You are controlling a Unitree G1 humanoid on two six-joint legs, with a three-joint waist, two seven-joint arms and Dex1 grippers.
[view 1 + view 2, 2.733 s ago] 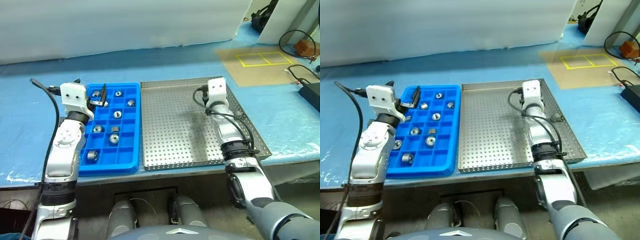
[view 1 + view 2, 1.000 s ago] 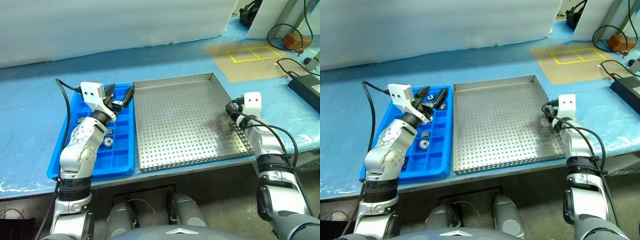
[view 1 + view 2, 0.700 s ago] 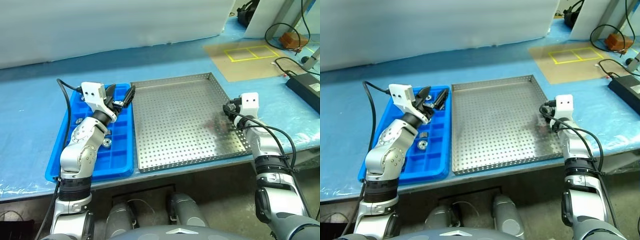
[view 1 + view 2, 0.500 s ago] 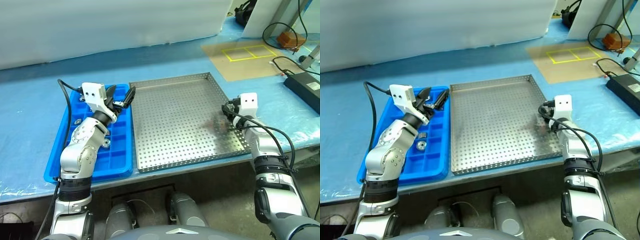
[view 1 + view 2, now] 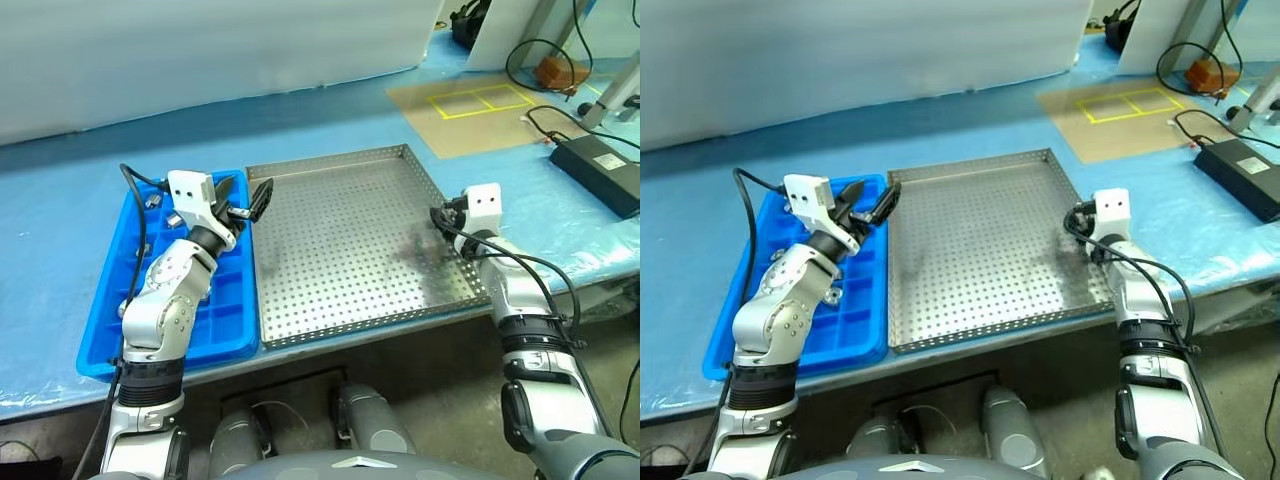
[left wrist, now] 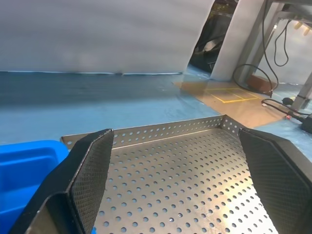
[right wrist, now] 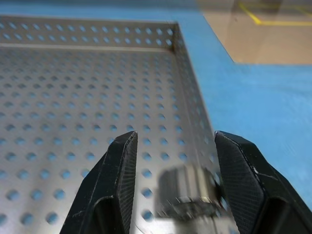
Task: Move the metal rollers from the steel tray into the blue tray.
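Roller (image 7: 187, 191) between right fingers (image 7: 119, 180), beside steel tray (image 5: 340, 250) rim

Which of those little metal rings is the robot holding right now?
None yet; the metal roller between the right gripper's open fingers is on the steel tray near its right rim. The other rollers lie in the blue tray.

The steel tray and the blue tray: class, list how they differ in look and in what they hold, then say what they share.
1. The steel tray is grey metal with a perforated floor; the blue tray is bright blue plastic split into small square compartments.
2. The steel tray is wider and roughly square; the blue tray is narrower and rectangular.
3. The steel tray's floor looks nearly bare; the blue tray holds metal rollers.

Shared: both lie flat, side by side, on the pale blue table sheet.
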